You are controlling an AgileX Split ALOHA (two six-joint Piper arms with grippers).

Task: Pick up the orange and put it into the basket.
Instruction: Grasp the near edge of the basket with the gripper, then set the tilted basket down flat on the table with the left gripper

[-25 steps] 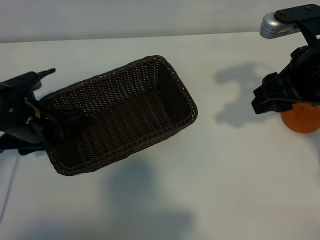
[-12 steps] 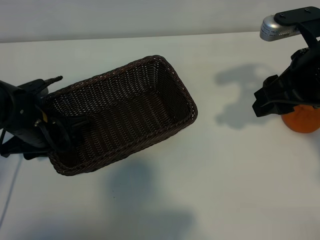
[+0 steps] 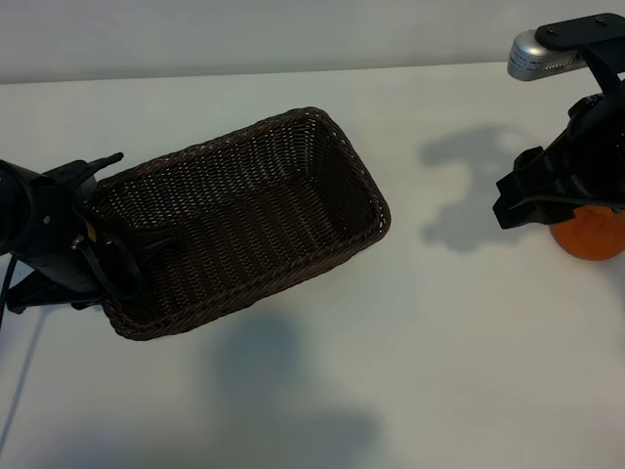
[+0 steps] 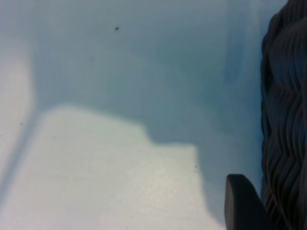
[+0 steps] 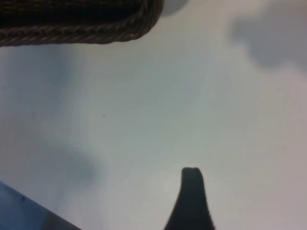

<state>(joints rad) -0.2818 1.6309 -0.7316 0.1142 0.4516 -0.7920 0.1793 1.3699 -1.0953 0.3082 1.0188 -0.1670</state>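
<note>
Two pincers flank the tabletop point(image 3: 322, 391). Left pincer point(image 3: 122, 262) clasps the basket point(image 3: 244, 215) wall near the left edge; right pincer point(image 3: 532, 191) hangs spread above the orange point(image 3: 589, 234) at the right edge.

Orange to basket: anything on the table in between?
Nothing visible. The orange sits at the table's right edge, partly under the right gripper. Bare tabletop lies between it and the basket. The left gripper is at the basket's far end, off that path.
</note>
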